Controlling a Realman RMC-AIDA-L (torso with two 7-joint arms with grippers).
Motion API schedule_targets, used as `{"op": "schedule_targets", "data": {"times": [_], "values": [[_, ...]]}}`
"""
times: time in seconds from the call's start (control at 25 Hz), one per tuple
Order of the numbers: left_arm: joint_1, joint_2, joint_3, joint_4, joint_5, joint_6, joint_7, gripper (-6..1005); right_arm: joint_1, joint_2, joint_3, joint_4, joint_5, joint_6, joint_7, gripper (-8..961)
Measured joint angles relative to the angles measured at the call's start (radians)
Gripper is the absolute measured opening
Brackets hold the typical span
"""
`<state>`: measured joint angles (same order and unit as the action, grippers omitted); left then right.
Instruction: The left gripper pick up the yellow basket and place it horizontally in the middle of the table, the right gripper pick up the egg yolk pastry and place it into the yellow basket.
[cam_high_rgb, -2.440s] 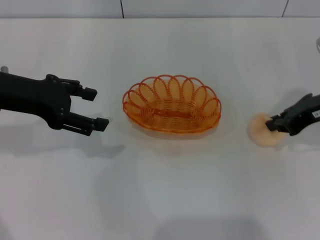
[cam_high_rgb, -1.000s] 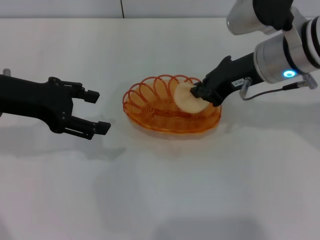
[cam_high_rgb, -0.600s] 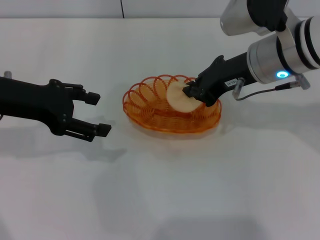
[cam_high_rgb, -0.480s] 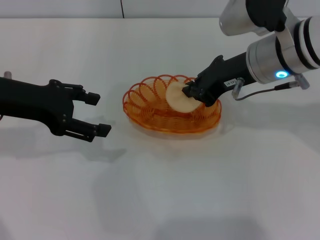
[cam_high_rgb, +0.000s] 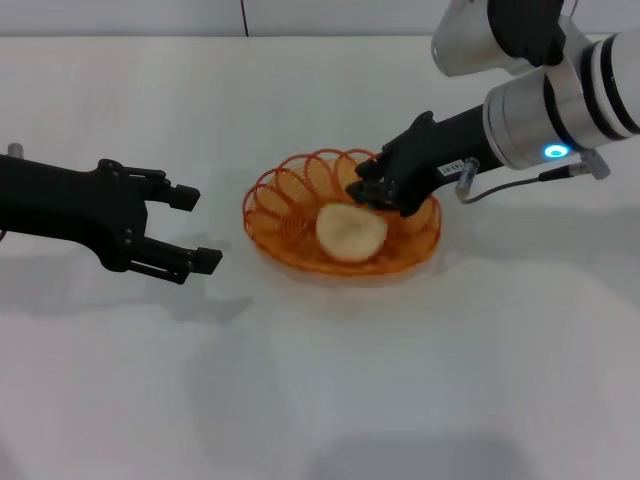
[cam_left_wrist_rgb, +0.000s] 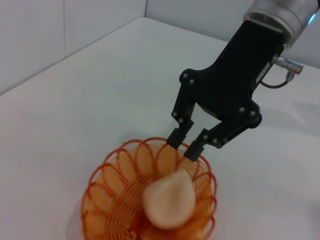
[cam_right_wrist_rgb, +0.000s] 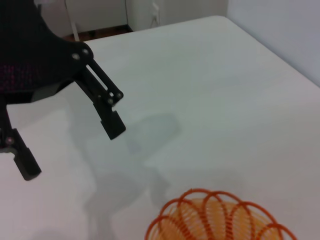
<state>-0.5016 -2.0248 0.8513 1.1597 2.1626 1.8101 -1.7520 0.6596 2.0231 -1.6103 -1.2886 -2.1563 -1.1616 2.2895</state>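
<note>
While egg yolk pastry (cam_high_rgb: 351, 232) lies in yellow basket (cam_high_rgb: 275, 222), my right gripper (cam_high_rgb: 362, 191) fingers hover slightly apart above; left gripper (cam_high_rgb: 196, 228) fingers apart, idle.

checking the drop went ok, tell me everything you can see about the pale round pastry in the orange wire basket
The pale cream, smooth, matte, dome-shaped egg yolk pastry lies inside the oval orange-yellow wire basket, near its middle, resting on the woven wire floor. It looks whole, with no visible cracks. The black two-fingered right gripper hangs just above its far side with fingers slightly open and apart from it in the left wrist view. Nothing else touches it.
</note>
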Motion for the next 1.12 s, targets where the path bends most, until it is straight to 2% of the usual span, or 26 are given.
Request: {"op": "schedule_targets", "data": {"times": [0.24,0.52,0.72,0.8,0.96,1.0,1.12], "values": [[0.0,0.0,0.0,0.0,0.0,0.0,0.0,880,-0.008,0.0,0.0,-0.009,0.006,0.025,-0.005,198],[0.0,0.0,-0.005,0.0,0.0,-0.002,0.001,880,-0.03,-0.003,0.007,-0.034,0.013,0.043,-0.013,457],[0.004,0.0,-0.008,0.0,-0.006,-0.002,0.012,880,-0.115,-0.006,0.042,-0.098,0.018,0.074,-0.021,630],[0.009,0.001,-0.01,0.001,-0.008,-0.007,0.015,880,-0.151,-0.006,0.07,-0.115,0.034,0.075,-0.033,839],[0.017,0.004,-0.024,0.002,-0.011,-0.013,0.024,880,-0.232,-0.009,0.145,-0.126,0.108,0.061,-0.079,836],[0.019,0.004,-0.032,0.002,-0.012,-0.012,0.03,880,-0.273,-0.01,0.183,-0.127,0.149,0.042,-0.115,835],[0.027,0.005,-0.045,0.001,-0.012,-0.009,0.043,880,-0.31,-0.01,0.222,-0.124,0.186,0.012,-0.158,832]]}}
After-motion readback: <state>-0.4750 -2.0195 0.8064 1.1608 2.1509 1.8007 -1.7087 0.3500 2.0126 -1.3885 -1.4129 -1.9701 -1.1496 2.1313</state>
